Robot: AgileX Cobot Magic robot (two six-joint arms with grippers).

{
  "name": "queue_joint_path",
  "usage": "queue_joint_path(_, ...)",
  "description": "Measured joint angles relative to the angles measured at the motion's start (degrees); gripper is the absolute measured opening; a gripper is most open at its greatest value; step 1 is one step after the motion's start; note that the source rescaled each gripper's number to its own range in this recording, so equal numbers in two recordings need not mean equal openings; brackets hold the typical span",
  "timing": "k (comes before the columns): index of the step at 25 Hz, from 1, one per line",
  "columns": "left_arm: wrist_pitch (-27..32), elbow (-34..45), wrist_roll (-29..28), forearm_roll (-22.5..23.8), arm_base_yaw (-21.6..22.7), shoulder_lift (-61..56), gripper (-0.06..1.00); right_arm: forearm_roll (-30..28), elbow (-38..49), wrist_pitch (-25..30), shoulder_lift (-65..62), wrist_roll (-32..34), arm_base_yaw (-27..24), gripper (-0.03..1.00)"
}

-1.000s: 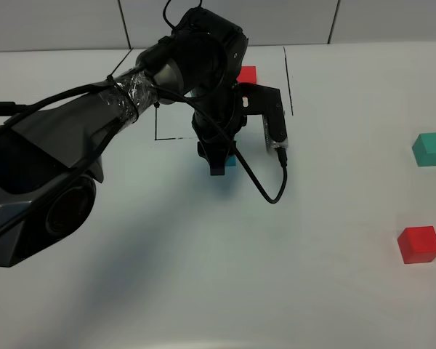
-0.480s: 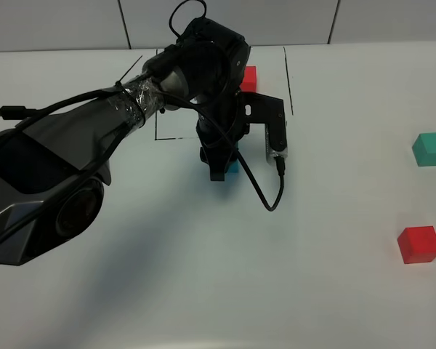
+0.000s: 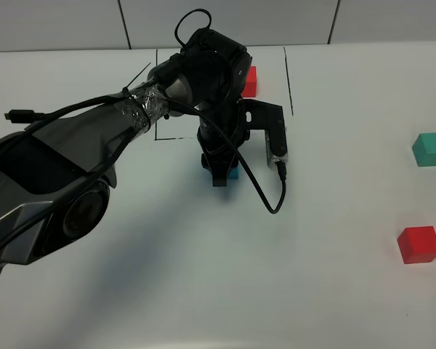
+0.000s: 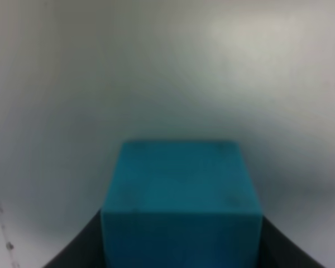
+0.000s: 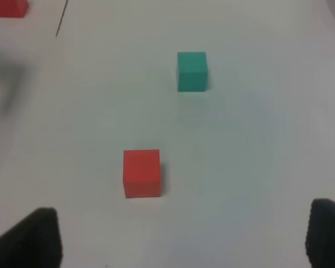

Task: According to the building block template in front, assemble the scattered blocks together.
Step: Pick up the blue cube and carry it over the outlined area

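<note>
My left gripper [image 3: 219, 173] reaches to the table's middle, just in front of the black drawn outline [image 3: 287, 76]. It is shut on the blue cube [image 3: 232, 173], which fills the left wrist view [image 4: 181, 195] between the dark fingers, close to the white table. Of the template row only the red cube [image 3: 248, 80] shows; the arm hides the other two. The loose teal-green cube [image 3: 431, 149] and loose red cube [image 3: 419, 244] lie apart at the far right, also seen in the right wrist view as teal-green [image 5: 191, 71] and red [image 5: 142, 173]. My right gripper [image 5: 184, 237] is open, above and before them.
A black cable [image 3: 265, 196] loops off the left wrist over the table. The left arm's dark body [image 3: 51, 174] crosses the left half of the table. The template's red cube [image 5: 10, 8] shows at one corner of the right wrist view.
My left gripper has moved a little down toward the table, with the blue cube in it. The teal-green and red loose cubes have not moved.
</note>
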Motion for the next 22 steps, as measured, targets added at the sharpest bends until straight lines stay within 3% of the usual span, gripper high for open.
queue_joint_path(18,-0.42,-0.02,-0.11,0.0,0.0,0.0,0.0,0.0,0.0,0.0,0.0,-0.06,0.0,0.84)
queue_joint_path(22,-0.31,-0.02,-1.72,0.0,0.0,-0.05,0.12,0.0,0.0,0.0,0.0,-0.06,0.0,0.84)
